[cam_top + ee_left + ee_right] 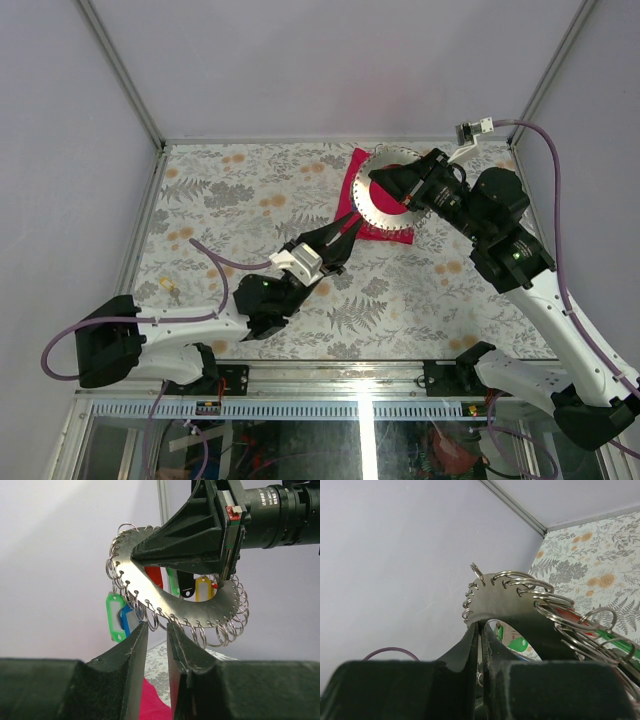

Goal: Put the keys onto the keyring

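My right gripper point(385, 180) is shut on the keyring point(372, 215), a flat grey metal ring with many small split rings round its rim, and holds it tilted above the table. In the right wrist view its jaws point(481, 625) pinch the inner edge of the band point(510, 602). Keys with coloured heads hang from the ring: green point(115, 617), blue point(129, 621), red point(155, 575), black point(186, 586) and orange-yellow point(204, 588). My left gripper point(157, 626) is narrowly open and empty, its tips just under the ring's near rim point(165, 605) among the split rings; it also shows in the top view point(348, 230).
A red folded cloth point(392, 236) lies on the floral table cover point(250, 190) under the ring, and shows below my left fingers point(150, 700). Grey walls enclose the back and sides. A small object point(170, 288) lies at the near left.
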Robot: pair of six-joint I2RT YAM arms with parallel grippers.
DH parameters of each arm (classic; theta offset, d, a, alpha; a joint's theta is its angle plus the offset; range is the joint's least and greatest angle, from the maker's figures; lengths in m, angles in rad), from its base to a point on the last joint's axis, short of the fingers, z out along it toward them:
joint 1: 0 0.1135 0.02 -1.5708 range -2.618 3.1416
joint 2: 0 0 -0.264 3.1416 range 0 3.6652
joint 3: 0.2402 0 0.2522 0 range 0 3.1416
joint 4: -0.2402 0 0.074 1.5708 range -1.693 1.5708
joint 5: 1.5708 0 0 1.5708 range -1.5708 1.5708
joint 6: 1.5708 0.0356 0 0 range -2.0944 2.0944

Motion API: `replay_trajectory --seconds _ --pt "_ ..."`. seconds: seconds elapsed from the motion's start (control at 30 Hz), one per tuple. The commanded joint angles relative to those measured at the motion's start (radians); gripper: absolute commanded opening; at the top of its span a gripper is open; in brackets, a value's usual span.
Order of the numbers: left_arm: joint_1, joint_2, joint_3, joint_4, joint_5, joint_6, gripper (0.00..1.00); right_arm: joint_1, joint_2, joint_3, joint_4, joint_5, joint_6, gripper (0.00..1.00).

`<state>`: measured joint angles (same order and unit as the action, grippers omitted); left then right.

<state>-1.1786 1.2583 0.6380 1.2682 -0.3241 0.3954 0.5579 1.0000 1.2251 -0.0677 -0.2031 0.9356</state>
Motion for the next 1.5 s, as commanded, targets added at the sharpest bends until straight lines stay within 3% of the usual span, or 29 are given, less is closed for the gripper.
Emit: replay_trajectory --seconds 0.0,0.87,1.27,1.47 --pt "-0.006 0.014 0.042 0.113 -0.037 0.047 0.23 -0.005 -0.038 0.012 0.117 -0.024 0.009 0.00" --pt "-0.007 0.001 0.017 0.147 -0.039 0.124 0.23 -0.004 -0.048 0.011 0.116 -0.021 0.006 0.00" --pt "-0.006 -0.111 -0.022 0.006 0.038 0.063 0.25 -0.004 -0.095 -0.059 0.231 -0.012 -0.007 0.00" --pt "-0.007 -0.146 -0.031 -0.082 0.056 0.074 0.32 -0.004 -0.121 -0.062 0.262 -0.014 -0.032 0.00"
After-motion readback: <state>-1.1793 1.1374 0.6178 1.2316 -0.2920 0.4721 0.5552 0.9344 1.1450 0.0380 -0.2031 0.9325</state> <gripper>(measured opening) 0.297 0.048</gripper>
